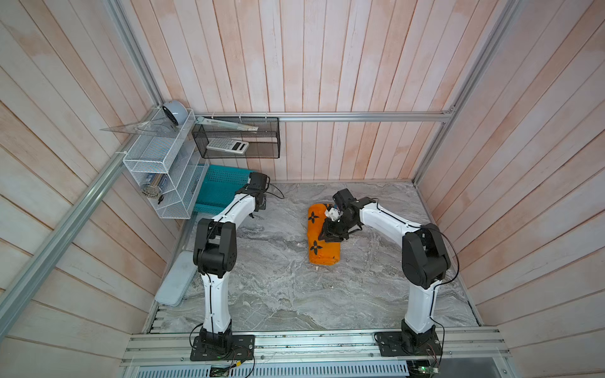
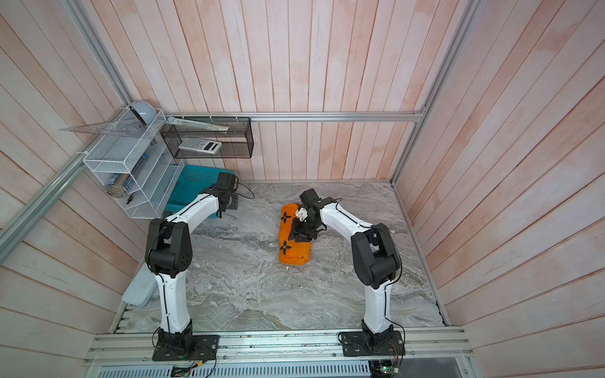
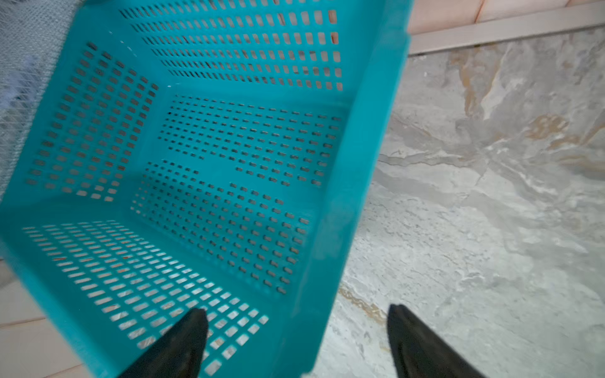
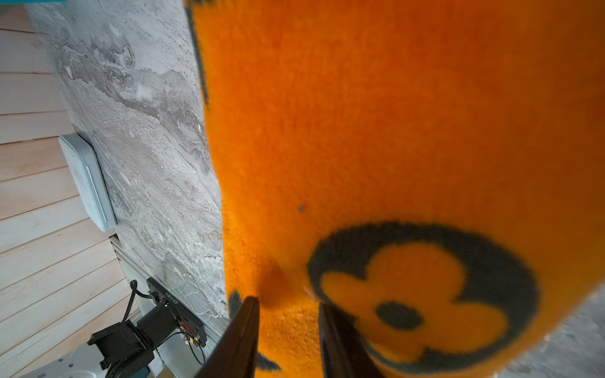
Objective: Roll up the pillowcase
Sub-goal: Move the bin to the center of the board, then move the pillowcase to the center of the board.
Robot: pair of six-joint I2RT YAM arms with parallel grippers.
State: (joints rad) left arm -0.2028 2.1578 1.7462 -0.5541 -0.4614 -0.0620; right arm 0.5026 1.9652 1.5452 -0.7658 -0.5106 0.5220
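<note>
The pillowcase (image 1: 322,243) (image 2: 292,250) lies as a thick orange roll with black flower prints on the marble table, right of centre. My right gripper (image 1: 331,233) (image 2: 299,234) bears on its middle from above. In the right wrist view the orange fabric (image 4: 360,131) fills the picture, and the right gripper (image 4: 288,302) is part open with some of it between its two dark fingers. My left gripper (image 3: 296,311) is far from the roll, at the back left, open. One of its fingers is over the inside of the teal basket (image 3: 360,163) and the other is outside its wall.
The teal mesh basket (image 1: 222,178) (image 2: 196,181) stands at the back left corner. A white wire shelf (image 1: 157,170) and a black mesh wall basket (image 1: 235,139) holding a calculator hang above it. A pale grey lid (image 1: 176,281) (image 4: 86,183) leans by the left wall.
</note>
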